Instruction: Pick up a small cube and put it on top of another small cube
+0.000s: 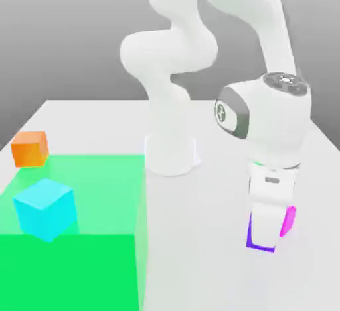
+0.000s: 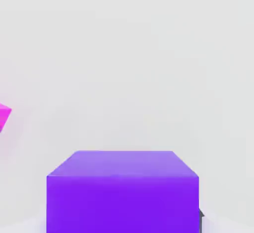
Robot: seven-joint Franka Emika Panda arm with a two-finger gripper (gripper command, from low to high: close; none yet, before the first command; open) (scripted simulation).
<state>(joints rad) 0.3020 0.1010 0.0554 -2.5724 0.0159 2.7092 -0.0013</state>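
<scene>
Nearest in the hand view: violet-purple cube (image 2: 123, 192), filling the lower part of the picture, top face and one side face showing, matte, on the pale table (image 2: 129, 58). At that view's edge, a corner of the magenta cube (image 2: 3, 116), apart from the purple one. In the exterior view, toward the front on the exterior view's right: gripper (image 1: 269, 227) lowered close to the table surface, pointing down, its white body covering most of the violet-purple cube (image 1: 255, 238), of which only a strip along the near side and bottom edge shows. Cannot tell whether the tool is open or closed, or whether it grips the cube. Just behind the gripper, on its right in the exterior view, a sliver of magenta cube (image 1: 289, 221). On the exterior view's left, a bright green area (image 1: 99, 190) on the table, with the light-cyan cube (image 1: 44, 209) on it, larger than the others. Beyond that, at the green area's far corner, the small orange cube (image 1: 30, 148), well apart from the purple cube. Farthest back, the arm's white base (image 1: 171, 154) near the table's middle.
</scene>
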